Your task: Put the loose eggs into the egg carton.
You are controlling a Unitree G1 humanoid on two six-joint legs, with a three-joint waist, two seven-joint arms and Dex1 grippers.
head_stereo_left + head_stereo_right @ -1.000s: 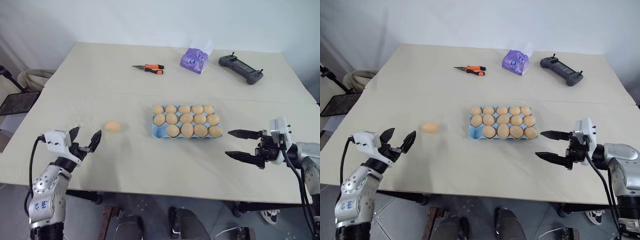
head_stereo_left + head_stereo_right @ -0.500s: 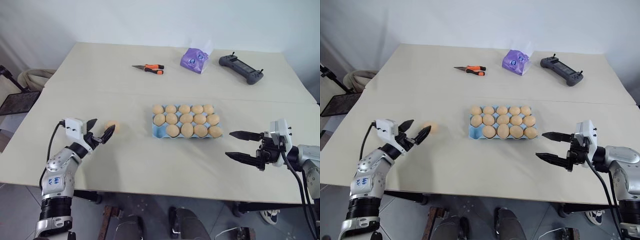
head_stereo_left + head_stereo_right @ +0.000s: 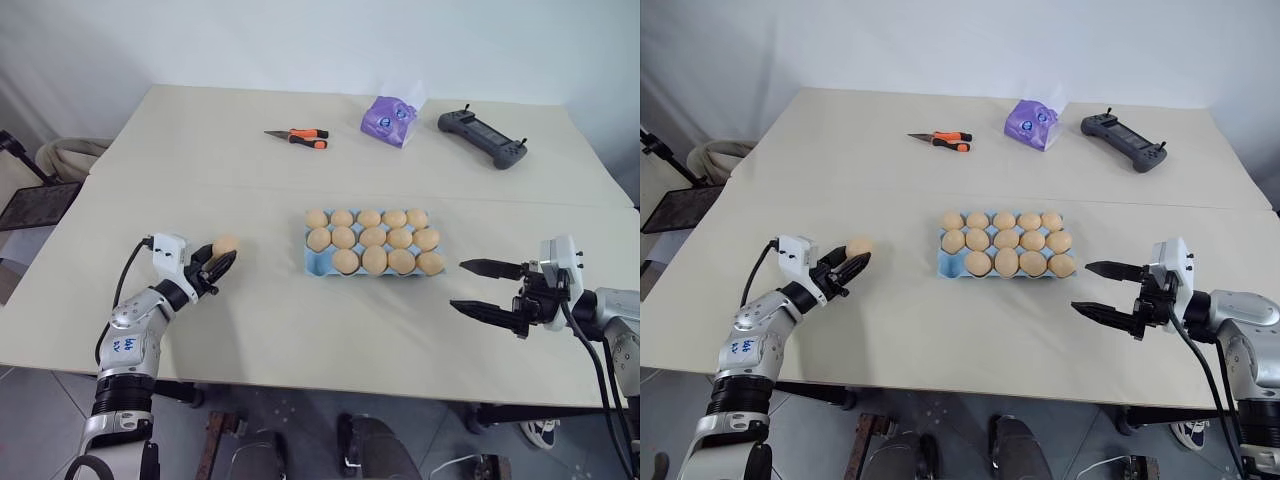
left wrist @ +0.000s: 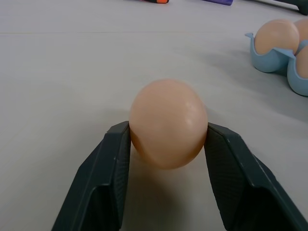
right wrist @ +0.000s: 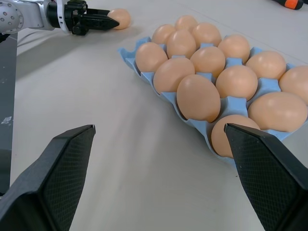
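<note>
The left gripper (image 4: pixel 166 139) squeezes one loose egg (image 4: pixel 168 122) between its fingers; the egg carton (image 3: pixel 312 262) sits off to its right. The right gripper (image 3: pixel 482 288) is wide open

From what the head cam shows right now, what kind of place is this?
Probably a robot test or data-collection room, not a kitchen: a plain white table against a bare wall, with a handheld controller, pliers and a purple packet lying beyond the egg carton.
</note>
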